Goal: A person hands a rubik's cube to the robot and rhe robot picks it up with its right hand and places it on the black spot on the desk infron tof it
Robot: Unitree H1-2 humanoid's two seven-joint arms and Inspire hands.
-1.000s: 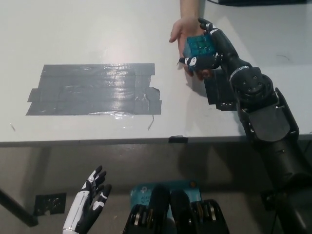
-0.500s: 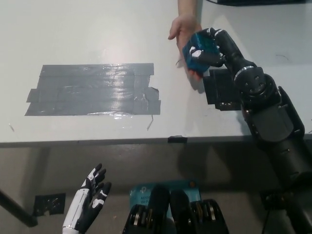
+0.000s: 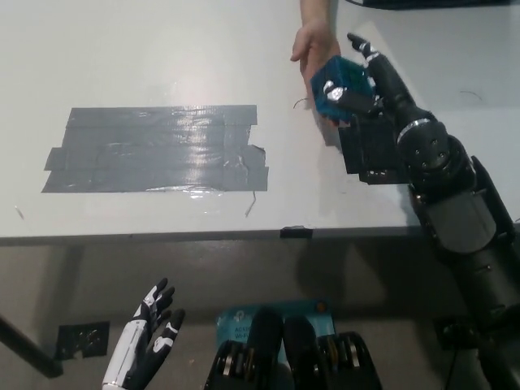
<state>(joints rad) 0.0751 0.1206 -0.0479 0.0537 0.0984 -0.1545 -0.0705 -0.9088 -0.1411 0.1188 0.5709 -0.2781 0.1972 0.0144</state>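
- Since half a second ago, the rubik's cube (image 3: 340, 88) has tipped further onto a corner and sits slightly to the right, and the person's hand (image 3: 313, 47) has drawn back toward 12 o'clock.
- I see the right hand (image 3: 367, 80) at about 1 o'clock over the bench (image 3: 146, 57), its black fingers (image 3: 357, 99) wrapped around the cube's right side, gripping it.
- I read the cube as blue-green, held tilted above the bench surface, with the person's hand just behind it at its upper left; I cannot tell whether they touch.
- I see a flat black patch (image 3: 370, 148) on the bench just below the right hand, partly under the wrist.
- I find the dark tape patch (image 3: 154, 150) well apart from the cube, toward 9 o'clock on the bench.
- I see the left hand (image 3: 145, 340) resting below the bench edge at 7 o'clock, white and black, fingers spread, holding nothing.
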